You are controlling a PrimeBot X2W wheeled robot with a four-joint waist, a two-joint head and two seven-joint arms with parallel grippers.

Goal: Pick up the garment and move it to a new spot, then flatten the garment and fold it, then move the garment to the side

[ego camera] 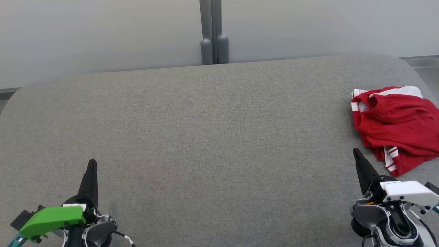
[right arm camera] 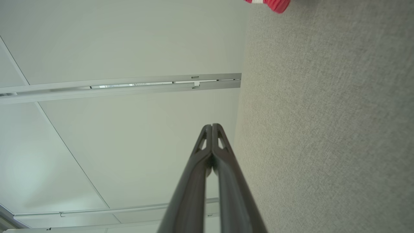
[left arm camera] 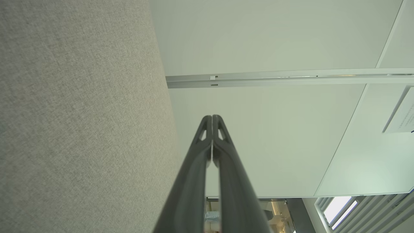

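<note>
Head view: the red garment point(ego camera: 394, 127) lies crumpled at the grey table's point(ego camera: 205, 137) right edge. The right gripper point(ego camera: 356, 151) is at the table's front right, the left gripper point(ego camera: 92, 163) at its front left. Left wrist view: jaws clenched, empty. Right wrist view: the same, with a scrap of garment on the table.

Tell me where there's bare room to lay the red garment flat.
Bare: the grey fabric surface from the left gripper across to the right gripper, back to the grey post. Crowded: the right edge, where the crumpled red garment lies beside the right gripper.
</note>
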